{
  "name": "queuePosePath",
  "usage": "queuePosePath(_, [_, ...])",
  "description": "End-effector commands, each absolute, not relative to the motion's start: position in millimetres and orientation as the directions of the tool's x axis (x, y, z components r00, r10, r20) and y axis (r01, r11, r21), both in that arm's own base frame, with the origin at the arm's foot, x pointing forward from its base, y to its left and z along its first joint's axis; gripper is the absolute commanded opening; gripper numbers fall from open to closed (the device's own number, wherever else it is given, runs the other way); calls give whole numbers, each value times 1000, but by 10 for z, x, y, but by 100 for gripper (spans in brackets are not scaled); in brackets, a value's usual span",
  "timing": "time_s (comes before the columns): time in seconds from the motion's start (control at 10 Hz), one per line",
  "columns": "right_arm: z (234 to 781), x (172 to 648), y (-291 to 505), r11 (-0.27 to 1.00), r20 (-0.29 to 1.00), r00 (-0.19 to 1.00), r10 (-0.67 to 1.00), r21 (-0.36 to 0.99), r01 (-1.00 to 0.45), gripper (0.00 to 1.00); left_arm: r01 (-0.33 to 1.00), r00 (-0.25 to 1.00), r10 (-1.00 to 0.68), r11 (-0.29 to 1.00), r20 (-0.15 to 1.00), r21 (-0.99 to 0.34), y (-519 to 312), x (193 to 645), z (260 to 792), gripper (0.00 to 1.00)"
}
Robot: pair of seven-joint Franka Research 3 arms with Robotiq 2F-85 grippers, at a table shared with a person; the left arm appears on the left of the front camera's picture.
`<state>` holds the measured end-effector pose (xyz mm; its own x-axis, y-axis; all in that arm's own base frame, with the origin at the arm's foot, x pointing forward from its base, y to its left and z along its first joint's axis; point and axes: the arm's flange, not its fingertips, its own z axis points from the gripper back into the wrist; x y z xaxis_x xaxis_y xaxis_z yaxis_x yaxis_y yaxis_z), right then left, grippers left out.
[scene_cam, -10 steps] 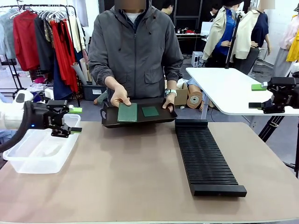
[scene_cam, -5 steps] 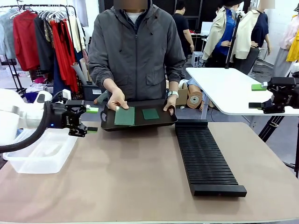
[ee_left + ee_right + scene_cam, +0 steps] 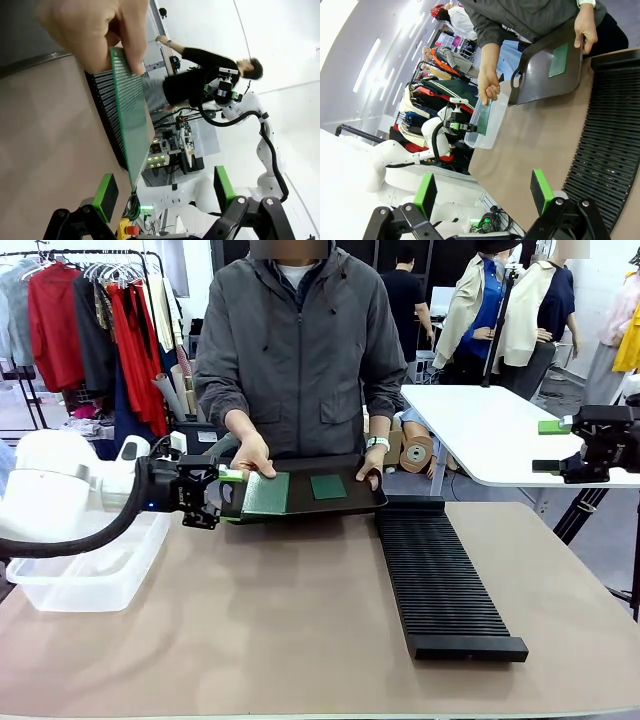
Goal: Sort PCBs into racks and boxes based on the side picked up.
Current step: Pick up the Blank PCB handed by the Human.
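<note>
A long black slotted rack [image 3: 440, 580] is lying well beyond the left pincer [image 3: 230, 496], a clear plastic tub [image 3: 90, 575] back beneath its arm [image 3: 60, 505]. A person's hand [image 3: 252, 452] is holding a thin square green circuit board [image 3: 266, 493] just ahead of its spread fingers [image 3: 105, 196]. The right pincer [image 3: 548, 446] is hanging spread.

The white, rounded left arm [image 3: 50, 495] carries a thick black cable [image 3: 105, 530], black jaws and green pads [image 3: 232, 476]; the person [image 3: 300, 350] wears a grey zipped jacket.
</note>
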<state>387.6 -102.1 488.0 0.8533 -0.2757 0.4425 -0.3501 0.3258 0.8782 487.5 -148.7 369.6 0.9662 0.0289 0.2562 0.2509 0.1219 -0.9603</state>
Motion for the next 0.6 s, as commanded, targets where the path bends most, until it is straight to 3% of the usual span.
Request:
queuePosePath(0.0, [4898,3875,-1014,323,446,851,-276,877,-355,100,269,961,41,103,274,-958,-1603,4973,3660,100])
queuePosePath(0.5, [4898,3875,-1014,323,446,851,-276,877,-355,100,274,961,0,64,275,-959,-1860,5252,3530,100])
